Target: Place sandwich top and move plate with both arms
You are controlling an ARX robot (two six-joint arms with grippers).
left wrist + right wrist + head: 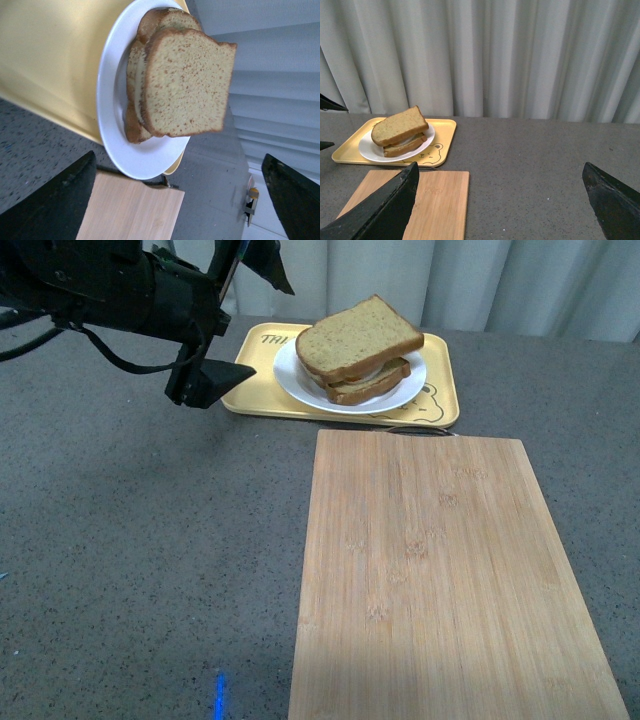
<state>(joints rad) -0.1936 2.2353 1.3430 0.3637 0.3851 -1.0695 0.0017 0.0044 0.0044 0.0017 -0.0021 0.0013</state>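
The sandwich top [358, 337] lies a little askew on a lower slice, with a bit of white showing between them, on the plate [300, 390]. My left gripper [268, 330] is open and empty, just left of the plate, above the tray's left end. In the left wrist view the sandwich top [187, 85] and plate [135, 160] lie ahead of the left gripper [175, 200]. My right gripper [497, 205] is open and empty, well back from the plate [370, 152] and sandwich top [400, 125]. It is out of the front view.
The plate sits on a yellow tray [440, 400] with a bear drawing at the table's back. A wooden cutting board [430, 580] lies in front of the tray, its end almost touching it. A grey curtain [520, 55] hangs behind the table.
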